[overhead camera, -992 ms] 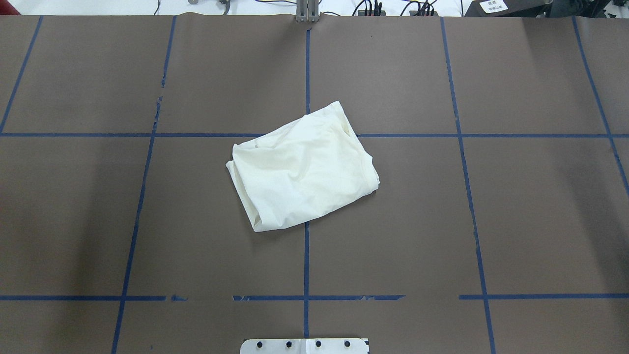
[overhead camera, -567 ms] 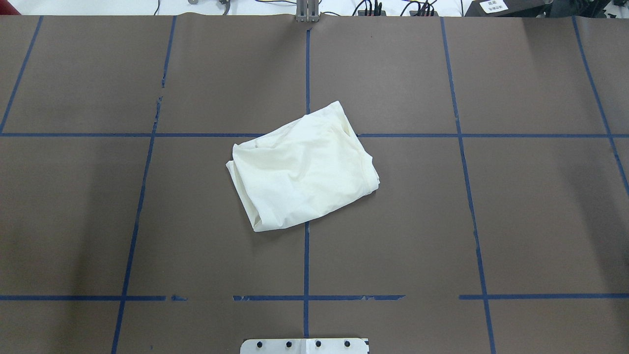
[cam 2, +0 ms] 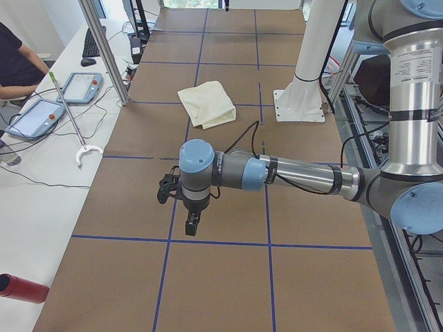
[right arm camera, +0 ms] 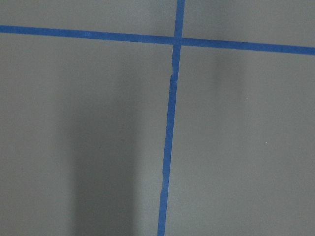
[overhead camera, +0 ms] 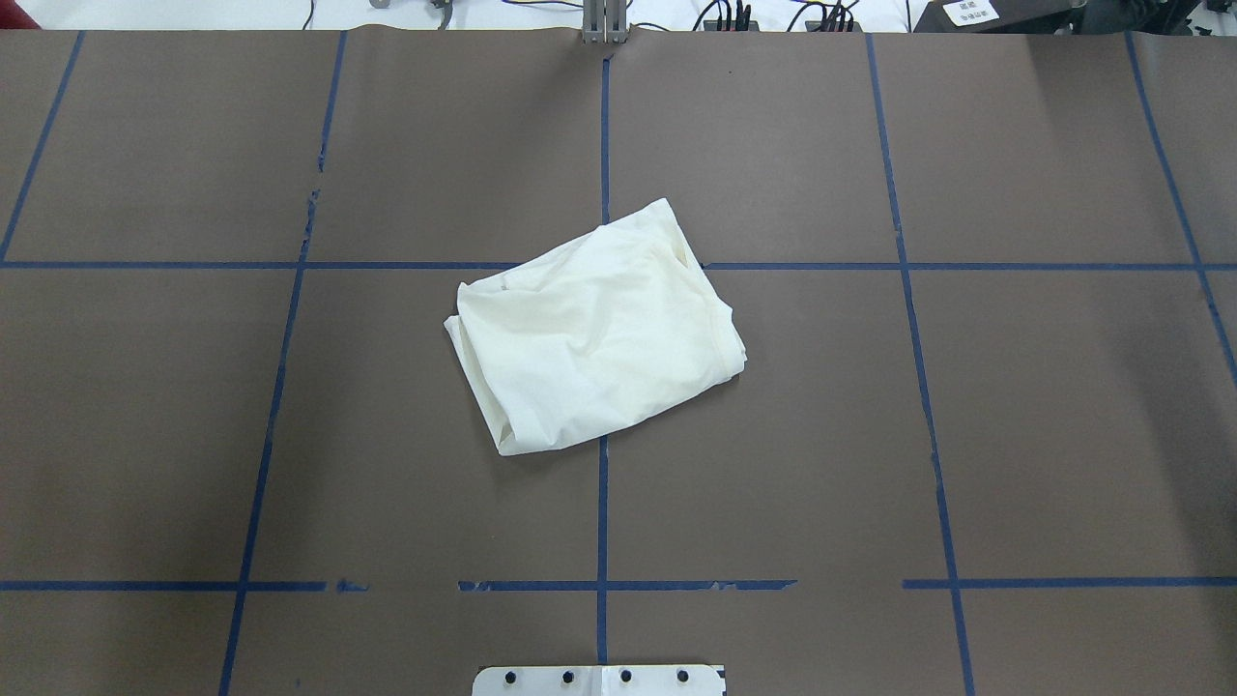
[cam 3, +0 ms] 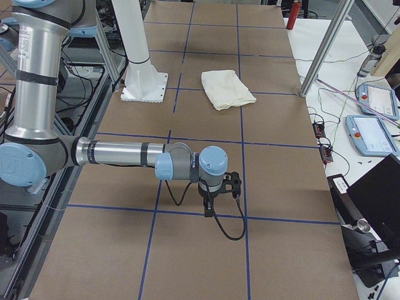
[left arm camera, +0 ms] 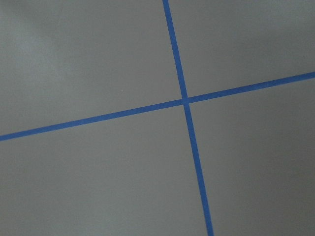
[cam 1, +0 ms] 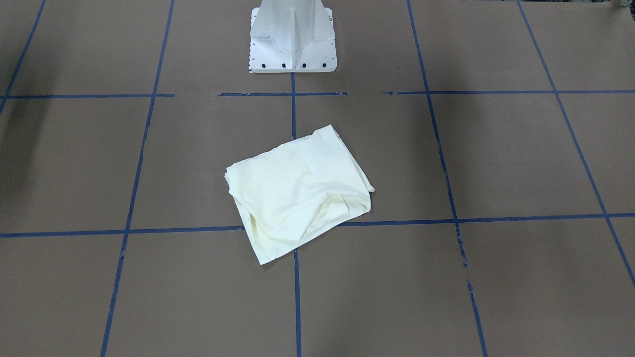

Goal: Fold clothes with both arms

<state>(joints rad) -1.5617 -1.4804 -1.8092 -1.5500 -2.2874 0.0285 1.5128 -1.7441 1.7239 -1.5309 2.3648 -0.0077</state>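
The cream-white T-shirt lies folded into a rumpled, tilted rectangle at the middle of the brown table, plain side up. Its cat print is hidden. It also shows in the front-facing view and in both side views. No arm touches it. My left gripper hangs high over the table far out to the left of the shirt. My right gripper hangs low far out to the right. Each shows only in a side view, so I cannot tell whether it is open or shut.
The white pedestal base stands at the robot's edge behind the shirt. Blue tape lines grid the table. Teach pendants, cables, metal posts and a red cylinder sit along the operators' side.
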